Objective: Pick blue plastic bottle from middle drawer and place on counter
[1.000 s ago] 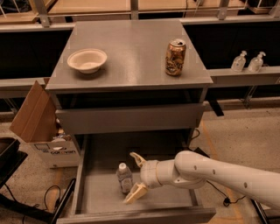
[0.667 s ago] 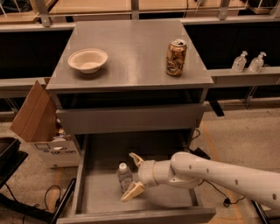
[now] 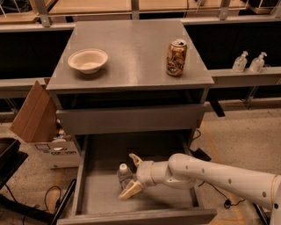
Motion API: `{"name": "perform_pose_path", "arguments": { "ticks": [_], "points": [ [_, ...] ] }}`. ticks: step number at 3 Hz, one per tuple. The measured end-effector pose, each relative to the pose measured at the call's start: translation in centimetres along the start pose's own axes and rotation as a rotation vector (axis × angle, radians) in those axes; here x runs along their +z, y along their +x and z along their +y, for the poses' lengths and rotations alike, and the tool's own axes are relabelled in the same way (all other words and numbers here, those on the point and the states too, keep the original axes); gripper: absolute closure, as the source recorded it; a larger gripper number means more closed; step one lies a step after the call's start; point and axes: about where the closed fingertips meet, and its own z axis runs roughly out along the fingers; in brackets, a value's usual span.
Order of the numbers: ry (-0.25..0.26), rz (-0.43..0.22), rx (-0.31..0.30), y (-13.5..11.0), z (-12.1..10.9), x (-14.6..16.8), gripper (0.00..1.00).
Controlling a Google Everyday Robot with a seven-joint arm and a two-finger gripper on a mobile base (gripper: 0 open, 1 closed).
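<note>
Bottle (image 3: 124, 176): what's it like?
— Small, clear, bluish, white cap, upright on the drawer (image 3: 97, 195) floor.
— Gripper (image 3: 132, 175)?
— Inside the drawer too, fingers spread wide, bottle between them; contact I cannot tell.

Floor (image 3: 246, 132): pale speckled, warm dim light; black cables (image 3: 48, 195) trail over it near left, beside a dark-edged black object (image 3: 9, 154). An open cardboard box (image 3: 35, 118) with a raised flap stands left. Far side: dark recesses under long grey ledges (image 3: 263, 75), the right one bearing two clear pump bottles (image 3: 240, 61), with wooden boards (image 3: 96, 5) and metal posts (image 3: 41, 6) above; gripper (image 3: 127, 176) low, near centre, fingers spread.
</note>
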Motion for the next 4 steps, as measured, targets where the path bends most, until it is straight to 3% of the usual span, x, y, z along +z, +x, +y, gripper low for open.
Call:
{"name": "perform_pose_path", "arguments": {
  "ticks": [1, 2, 4],
  "points": [
    [0.001, -0.001, 0.002, 0.06, -0.06, 0.10, 0.00],
    [-0.002, -0.002, 0.002, 0.00, 0.04, 0.23, 0.15],
    [-0.008, -0.004, 0.001, -0.12, 0.23, 0.49, 0.61]
  ]
}}
